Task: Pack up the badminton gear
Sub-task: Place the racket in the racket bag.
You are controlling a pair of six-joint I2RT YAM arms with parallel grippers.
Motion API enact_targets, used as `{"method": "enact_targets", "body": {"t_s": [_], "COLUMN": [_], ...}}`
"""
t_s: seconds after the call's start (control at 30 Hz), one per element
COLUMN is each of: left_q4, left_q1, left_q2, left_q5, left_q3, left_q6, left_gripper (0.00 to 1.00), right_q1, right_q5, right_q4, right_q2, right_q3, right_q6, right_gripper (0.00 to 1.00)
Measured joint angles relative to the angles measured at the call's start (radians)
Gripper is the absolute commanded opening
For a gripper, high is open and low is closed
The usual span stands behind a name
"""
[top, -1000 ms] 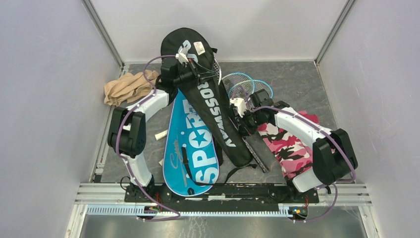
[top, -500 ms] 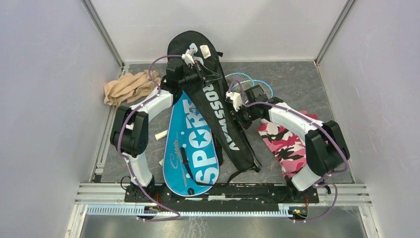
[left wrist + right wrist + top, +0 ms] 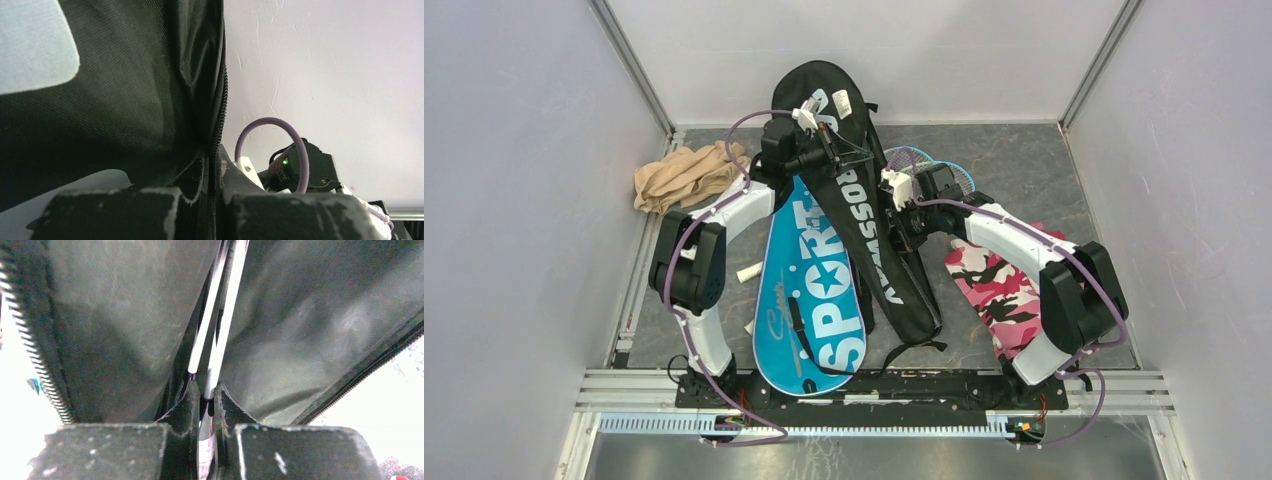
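Left wrist view: shows left gripper (image 3: 214, 172) pinched shut on zipper edge of black cover (image 3: 125, 100). Right wrist: shows right gripper (image 3: 202, 402) clamping racket shafts (image 3: 226, 315) inside cover, itself lying diagonally across blue cover (image 3: 816, 300).

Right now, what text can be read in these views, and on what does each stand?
"SPORT": white capitals, blue cover.
"ROSSWAY", start covered: white capitals, black cover.
Gold script on the blue cover: too blurred.
White tag on the black cover: too small.
Wrist views: none.
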Motion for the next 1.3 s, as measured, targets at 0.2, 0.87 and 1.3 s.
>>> {"method": "enact_targets", "body": {"t_s": [0.2,0.87,1.3], "left_q4": [0.030,0.102,0.089], "left_q1": [0.001,0.002,0.000], "left_q2": [0.027,0.061,0.068], "left_q5": [-0.015,-0.041,0.020], "left_q3": [0.000,0.000,0.000], "left_q6": [-0.002,-0.115,-0.116], "left_gripper": [0.02,0.02,0.02], "right_q1": [0.002,0.042,0.026], "right_q5": [0.034,0.129,0.275], "right_q4": [0.041,0.177,0.167], "right_q2": [0.004,0.049,-0.124], "right_q3": [0.000,-0.013,-0.074], "right_q6": [0.076,0.206,-0.027], "right_gripper": [0.00,0.44,0.79]}}
